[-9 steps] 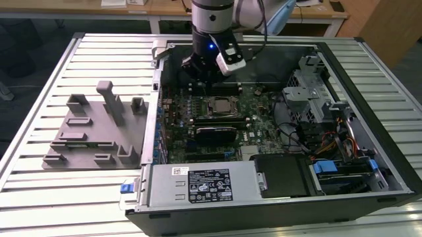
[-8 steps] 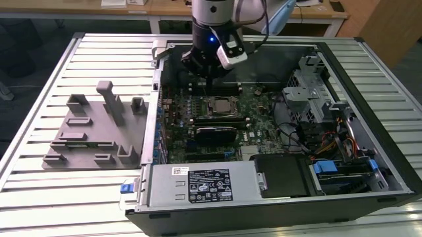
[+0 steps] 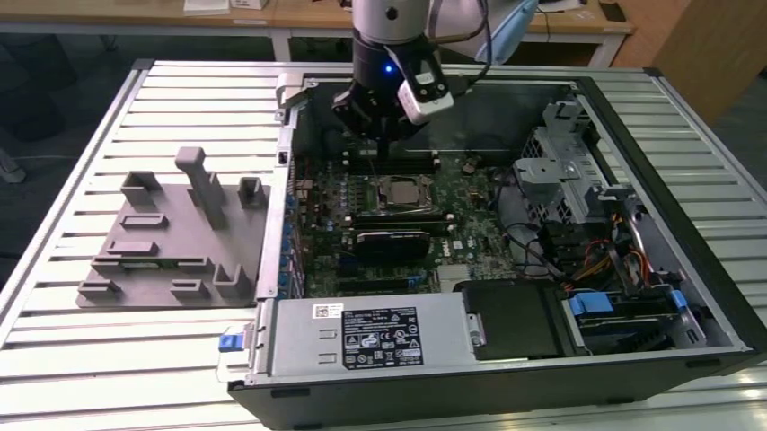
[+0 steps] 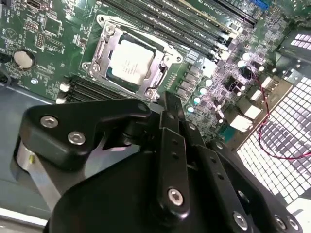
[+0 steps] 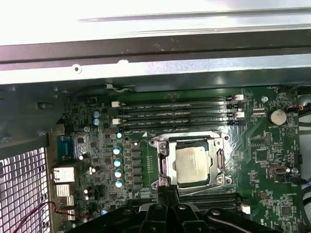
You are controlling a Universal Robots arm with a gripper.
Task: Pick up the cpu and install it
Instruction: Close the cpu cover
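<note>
1. Exterior view: found the black two-fingered gripper (image 3: pixel 380 144) hanging low inside the open black computer case (image 3: pixel 707 296). Placed it just beyond the small square silver-topped cpu (image 3: pixel 400 191) and well apart from the grey moulded tray (image 3: pixel 168 242) on the slatted metal table (image 3: pixel 72 359). Noted a white printed label (image 3: pixel 383 337) on the grey power-supply box (image 3: pixel 300 332); left its print unread as too fine.
2. Second wrist view: saw the cpu (image 4: pixel 130 60) lying flat inside the square black socket with a metal frame (image 4: pixel 99 48) on the green motherboard (image 4: pixel 48 29). Saw the gripper (image 4: pixel 167 96) apart from it. Judged the chip already placed, since it sat level and square within the frame.
3. First wrist view: found the gripper (image 5: pixel 165 190) pressed together with nothing between, poised near the socket's edge. Judged it empty because the cpu (image 5: pixel 193 165) rested in the socket. Made out faint markings on the chip's lid, none legible.
</note>
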